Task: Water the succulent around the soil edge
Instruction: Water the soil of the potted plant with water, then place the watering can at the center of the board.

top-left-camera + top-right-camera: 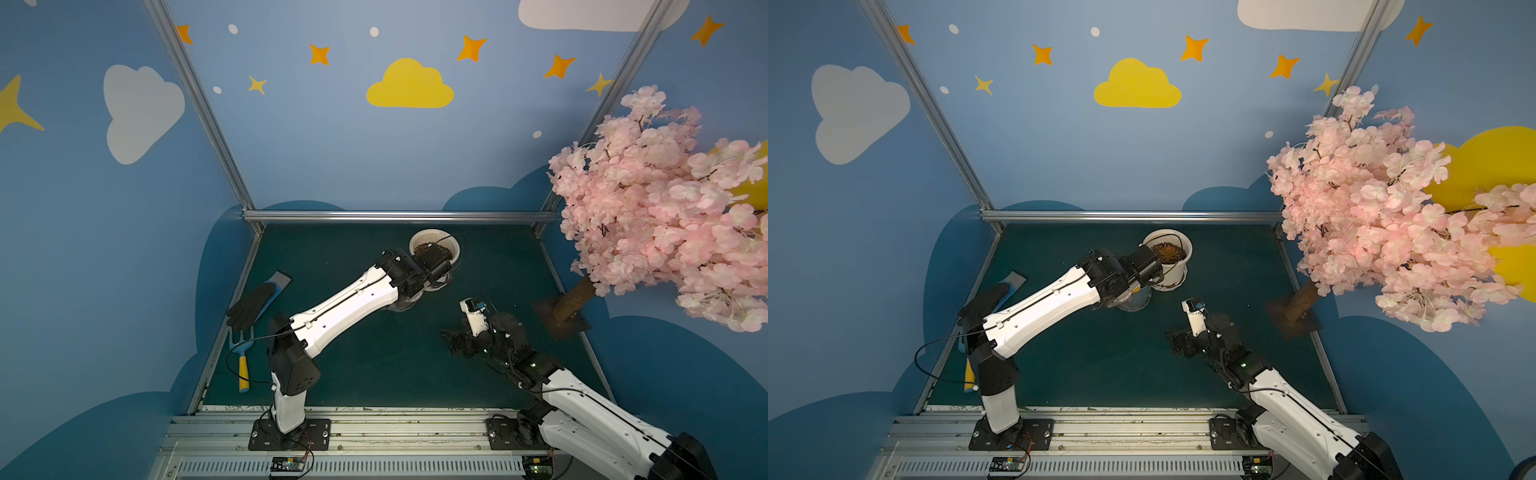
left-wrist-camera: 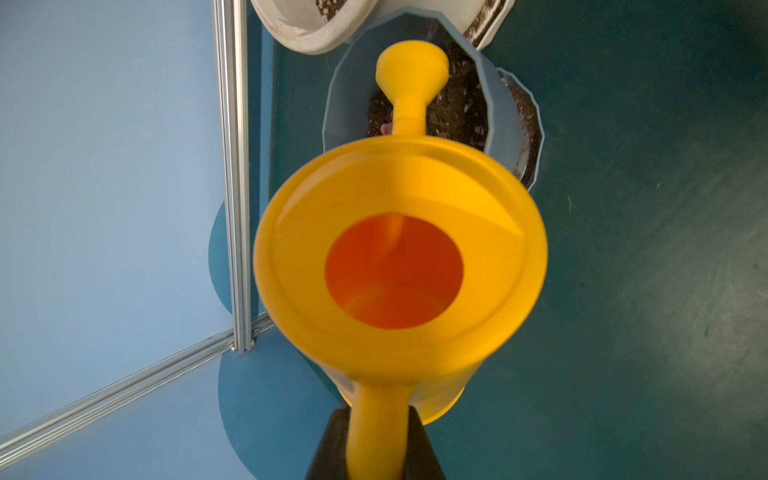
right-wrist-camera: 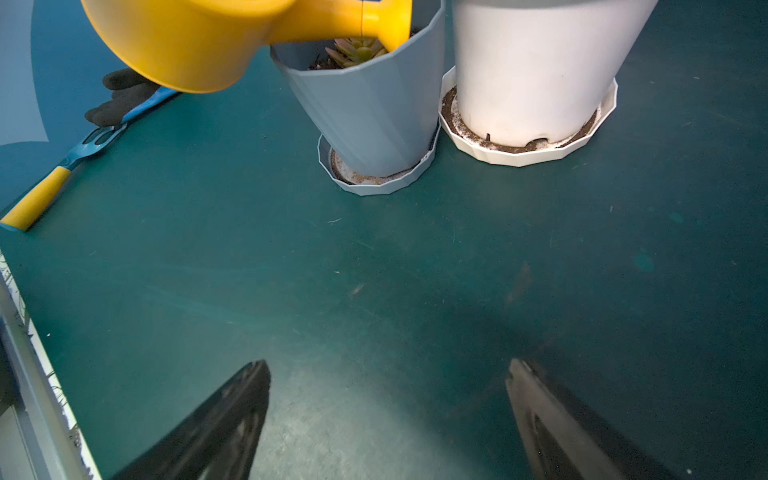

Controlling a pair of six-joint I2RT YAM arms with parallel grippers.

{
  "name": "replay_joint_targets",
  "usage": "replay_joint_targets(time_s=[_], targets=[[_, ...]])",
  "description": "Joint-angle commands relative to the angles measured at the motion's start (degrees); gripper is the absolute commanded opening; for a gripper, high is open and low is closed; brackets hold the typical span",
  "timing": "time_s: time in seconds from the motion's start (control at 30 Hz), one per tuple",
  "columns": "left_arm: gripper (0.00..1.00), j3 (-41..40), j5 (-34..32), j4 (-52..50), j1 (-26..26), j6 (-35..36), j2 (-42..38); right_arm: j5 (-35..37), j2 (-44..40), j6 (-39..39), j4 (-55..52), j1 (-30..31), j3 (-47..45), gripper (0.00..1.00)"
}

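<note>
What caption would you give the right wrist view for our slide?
Yellow watering can tilts over the succulent in the grey-blue pot; white pot alongside, right gripper open.

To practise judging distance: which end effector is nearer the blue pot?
Left. The left end effector holds the can, spout over the blue pot; the right end effector hangs open, well back from it.

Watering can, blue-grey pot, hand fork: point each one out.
watering can [image 3: 187, 41], right wrist view, on its yellow body.
blue-grey pot [image 3: 370, 112], right wrist view, on its side wall.
hand fork [image 3: 45, 191], right wrist view, on its yellow handle.
</note>
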Motion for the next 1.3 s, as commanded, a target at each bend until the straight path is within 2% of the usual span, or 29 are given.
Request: replay_joint_targets(time_s=[0.0,0.33,0.63,0.83,0.97,1.13,1.27], targets=[[0.03,-3.45,0.13,9.27,0.34,-1.0,-5.58,0.21,-0.25,-0.58,-0.79,0.47,1.6,0.95],[0.03,-17.33,6.21,23.31,0.72,-4.17,-17.85,0.51,0.94,-0.94,-1.06,0.84,1.99,0.95],[0.03,-37.31,22.41,40.51,0.94,-8.61,-35.76,2.64,-1.31,-0.3,-2.11,0.81,1.96,0.95],[0.03,-55.7,35.88,57.04,1.25,-10.35,-48.35,2.55,-4.03,-0.33,-1.78,0.75,1.29,0.95],[0.03,-64.07,39.76,63.12,1.17,-10.76,-50.45,1.16,-7.08,-0.58,-1.68,0.75,0.64,0.95],[0.03,-71.21,39.14,74.08,1.29,-14.48,-49.81,1.05,-13.11,2.55,-3.33,0.75,-1.65,0.95],[0.03,-74.81,38.73,80.94,1.27,-17.38,-46.07,2.56,-19.25,5.42,-3.37,0.8,-5.56,0.95]])
